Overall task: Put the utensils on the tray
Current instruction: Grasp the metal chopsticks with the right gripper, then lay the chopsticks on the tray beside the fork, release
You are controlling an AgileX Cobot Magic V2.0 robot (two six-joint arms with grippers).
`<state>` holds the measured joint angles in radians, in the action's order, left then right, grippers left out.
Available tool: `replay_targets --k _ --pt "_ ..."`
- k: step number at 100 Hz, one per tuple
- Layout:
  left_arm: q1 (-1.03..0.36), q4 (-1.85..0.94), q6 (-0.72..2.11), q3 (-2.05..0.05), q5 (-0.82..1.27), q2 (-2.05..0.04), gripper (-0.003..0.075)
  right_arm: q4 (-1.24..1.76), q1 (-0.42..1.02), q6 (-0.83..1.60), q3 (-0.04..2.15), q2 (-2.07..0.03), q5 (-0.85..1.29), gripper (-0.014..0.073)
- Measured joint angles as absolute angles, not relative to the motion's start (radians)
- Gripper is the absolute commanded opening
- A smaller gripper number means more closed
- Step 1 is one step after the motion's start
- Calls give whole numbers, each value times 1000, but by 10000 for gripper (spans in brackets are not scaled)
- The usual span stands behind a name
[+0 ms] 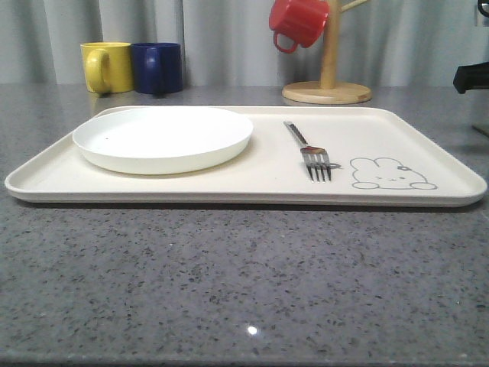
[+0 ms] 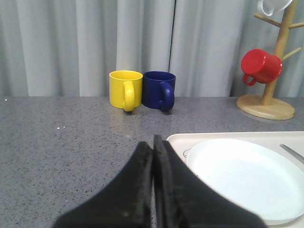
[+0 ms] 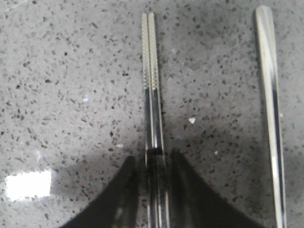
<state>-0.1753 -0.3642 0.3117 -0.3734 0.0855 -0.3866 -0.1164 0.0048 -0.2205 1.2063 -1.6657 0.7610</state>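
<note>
The cream tray (image 1: 229, 187) with a rabbit drawing lies across the counter. A silver fork (image 1: 309, 149) rests on it right of the middle, tines toward me. A pair of flat silver chopsticks (image 3: 152, 85) lies on the speckled counter, side by side. My right gripper (image 3: 153, 156) is down over their near end, open by a narrow gap, one finger on each side. The slim silver handle of another utensil (image 3: 270, 118) lies parallel beside them. My left gripper (image 2: 153, 142) is shut and empty, held near the tray's corner (image 2: 178, 140).
A round white plate (image 1: 163, 138) takes up the tray's left half. Behind the tray stand a yellow mug (image 1: 107, 67) and a blue mug (image 1: 157, 67). A wooden mug tree (image 1: 328, 84) holds a red mug (image 1: 299, 21).
</note>
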Motion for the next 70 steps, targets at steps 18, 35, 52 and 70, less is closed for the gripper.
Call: replay_targets --k 18,35,52,70 --pt "-175 -364 312 -373 85 -387 -18 -116 5 -217 1206 -1666 761 -52" --pt "-175 -364 312 -373 85 -387 -18 -97 5 -217 1215 -1666 779 -52" --pt "-175 -364 312 -373 85 -387 -18 -42 20 -217 1237 -1622 833 -52" --pt "-175 -364 312 -373 85 -387 -18 -10 89 -233 1282 -1546 865 -52"
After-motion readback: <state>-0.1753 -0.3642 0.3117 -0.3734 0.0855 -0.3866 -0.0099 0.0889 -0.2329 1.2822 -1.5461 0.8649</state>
